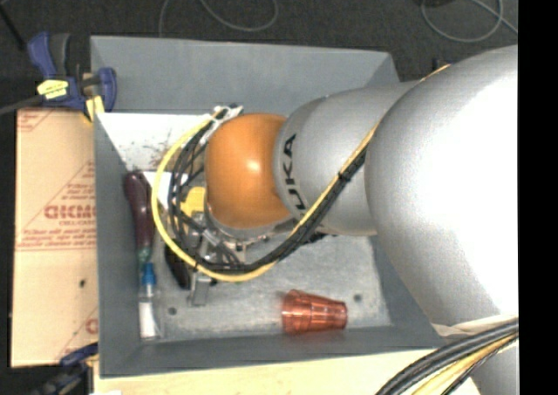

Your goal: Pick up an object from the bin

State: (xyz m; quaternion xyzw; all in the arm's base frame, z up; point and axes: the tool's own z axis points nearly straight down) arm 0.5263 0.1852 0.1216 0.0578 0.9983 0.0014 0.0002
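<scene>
Smooth silver arm [436, 166] with glossy orange dome [244, 171] masks the gripper [199, 282], opening unclear, near a ribbed coppery cup [314, 312].

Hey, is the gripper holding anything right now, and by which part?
Cannot be told. The gripper sits low at the bin's left, beside a dark-handled tool; the copper cup lies apart on its side.

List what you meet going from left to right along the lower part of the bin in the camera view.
blue-capped clear tube → gripper → copper-coloured ribbed cup
</scene>
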